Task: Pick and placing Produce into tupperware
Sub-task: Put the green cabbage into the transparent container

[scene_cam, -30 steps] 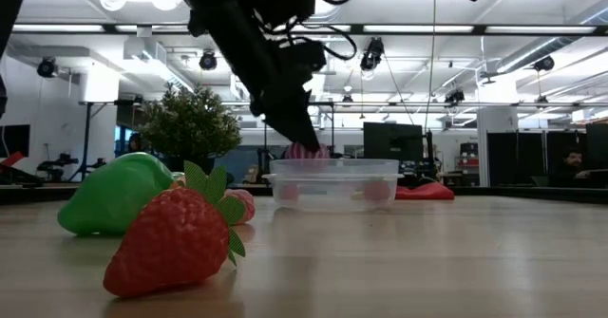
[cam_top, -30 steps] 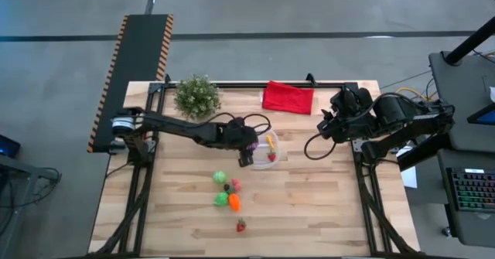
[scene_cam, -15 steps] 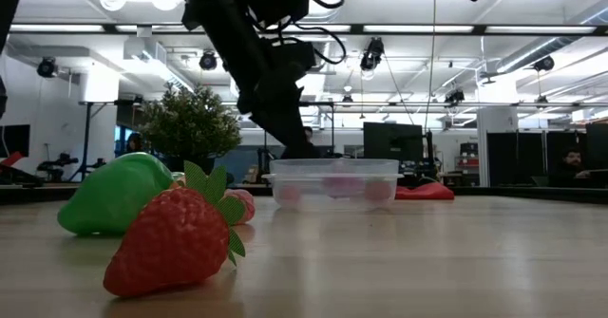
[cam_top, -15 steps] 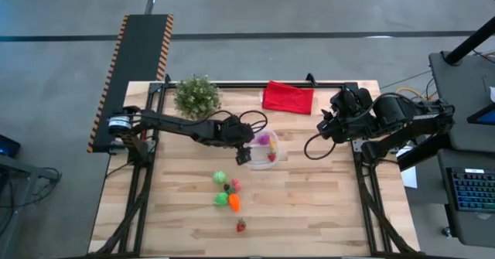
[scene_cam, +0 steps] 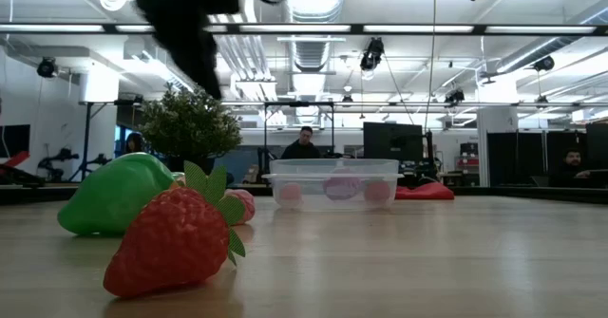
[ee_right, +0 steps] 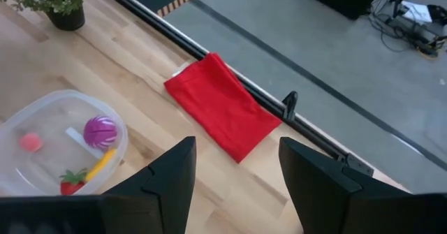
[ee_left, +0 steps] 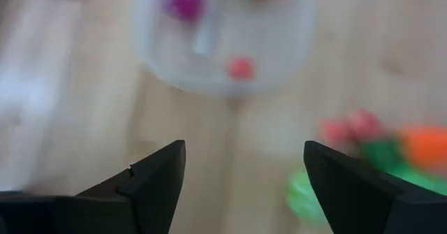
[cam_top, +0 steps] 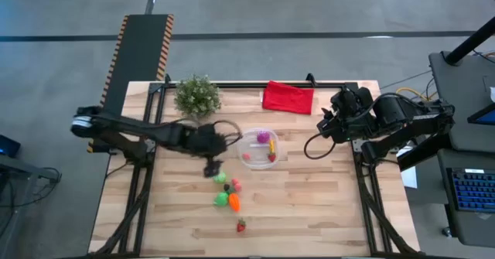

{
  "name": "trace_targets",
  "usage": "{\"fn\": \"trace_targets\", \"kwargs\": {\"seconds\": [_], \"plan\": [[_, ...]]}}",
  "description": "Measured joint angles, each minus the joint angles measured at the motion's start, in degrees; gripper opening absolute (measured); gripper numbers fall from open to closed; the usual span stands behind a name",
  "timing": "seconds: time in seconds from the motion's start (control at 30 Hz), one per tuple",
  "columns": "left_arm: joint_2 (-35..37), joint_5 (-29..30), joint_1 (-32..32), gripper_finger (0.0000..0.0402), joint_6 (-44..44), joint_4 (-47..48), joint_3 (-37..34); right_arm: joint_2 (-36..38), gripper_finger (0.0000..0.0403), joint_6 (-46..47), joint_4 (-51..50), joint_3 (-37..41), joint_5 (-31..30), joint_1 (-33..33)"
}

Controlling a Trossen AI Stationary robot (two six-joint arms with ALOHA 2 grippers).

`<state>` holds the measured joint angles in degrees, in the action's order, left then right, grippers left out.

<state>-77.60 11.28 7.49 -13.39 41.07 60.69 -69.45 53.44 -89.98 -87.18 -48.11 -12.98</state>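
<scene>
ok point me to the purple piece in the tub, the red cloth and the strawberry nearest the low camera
purple piece [cam_top: 264, 137]: high view, middle of its round body
red cloth [cam_top: 288, 97]: high view, centre of the folded cloth
strawberry [scene_cam: 171, 244]: low view, middle of its red body

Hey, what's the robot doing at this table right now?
It is sorting toy produce into the tupperware, which holds a purple piece and a few others. The left pincer is open and empty, between the tupperware and the pieces left on the table. The right pincer waits at the table's right edge.
</scene>
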Motion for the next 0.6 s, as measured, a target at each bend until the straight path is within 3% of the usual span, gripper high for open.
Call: {"fn": "trace_targets", "kwargs": {"seconds": [0.1, 0.27, 0.5, 0.6], "plan": [[4.1, -1.2, 5.5, 0.0276, 1.2, -0.6, -3.9, 0.0, 0.0199, -0.1, 0.0, 0.0, -0.8, 0.0], [7.3, -0.2, 12.4, 0.0276, 14.8, -3.0, -8.8, 0.0, 0.0199, -0.1, 0.0, 0.0, -1.5, 0.0], [3.4, 0.6, 12.0, 0.0276, 17.2, -7.3, -10.6, 0.0, 0.0199, 0.6, 0.4, 0.0, -1.4, 0.0], [1.0, -1.8, 12.0, 0.0276, 18.1, -7.1, -10.7, 0.0, 0.0199, 1.4, 0.4, 0.0, -1.2, 0.0]]}}
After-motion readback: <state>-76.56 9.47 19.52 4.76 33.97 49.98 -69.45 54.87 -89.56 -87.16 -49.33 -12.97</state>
